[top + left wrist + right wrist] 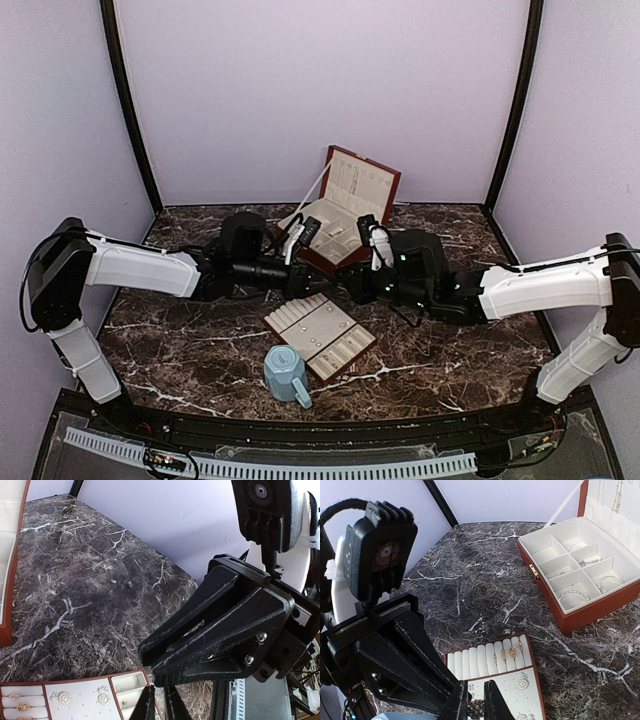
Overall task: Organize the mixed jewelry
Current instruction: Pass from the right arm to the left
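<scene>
The left gripper (159, 690) and the right gripper (476, 687) are seen tip to tip above a flat cream-lined brown tray (335, 325), which is laid on the dark veined marble table (180, 340). Both pairs of jaws are held narrow, with only a thin slit left between them. Whether anything is pinched cannot be told, though a dark beaded bit (476, 709) is glimpsed through the right gripper's slit.

Small silvery jewelry pieces (522, 682) are scattered on the tray's flat panel, next to gold-coloured rings (505, 654) tucked into its padded rolls. More silvery pieces, thin hoops (572, 596) among them, are lodged in the cream compartments of an open brown hinged box (365, 185) set behind the tray. A light-blue faceted mug (287, 373) is stood just beside the tray's near corner.
</scene>
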Motion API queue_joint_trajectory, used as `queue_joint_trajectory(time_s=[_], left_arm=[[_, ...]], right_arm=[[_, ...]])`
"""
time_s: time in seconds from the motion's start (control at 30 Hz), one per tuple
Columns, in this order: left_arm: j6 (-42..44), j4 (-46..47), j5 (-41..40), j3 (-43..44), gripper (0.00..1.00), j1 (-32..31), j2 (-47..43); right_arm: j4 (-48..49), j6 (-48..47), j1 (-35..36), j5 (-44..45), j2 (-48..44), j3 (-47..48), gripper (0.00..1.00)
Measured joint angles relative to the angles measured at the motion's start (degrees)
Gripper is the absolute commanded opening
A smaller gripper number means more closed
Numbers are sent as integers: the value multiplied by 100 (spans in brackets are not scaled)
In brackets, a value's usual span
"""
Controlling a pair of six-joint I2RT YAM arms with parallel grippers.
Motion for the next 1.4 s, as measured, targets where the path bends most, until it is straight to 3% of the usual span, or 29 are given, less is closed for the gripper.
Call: queue_joint_trajectory(time_s=[0.43,0.7,0.83,1.13,1.4], left_arm=[[-144,262,131,11,0,-31,120],[-205,643,105,-179,0,-33,127],[-236,979,46,-398,0,-33,125],[-52,2004,-389,-1248,0,-39,-297],[439,2765,-870,-1561,0,-188,-647]], right_arm=[[-2,0,-11,13,0,0,12],[-22,70,-26,114,-28,0,56],[-83,221,-66,72,-192,0,67],[72,1064,-706,-1045,-658,-13,67],[245,1725,-800,-2376,-444,31,58]])
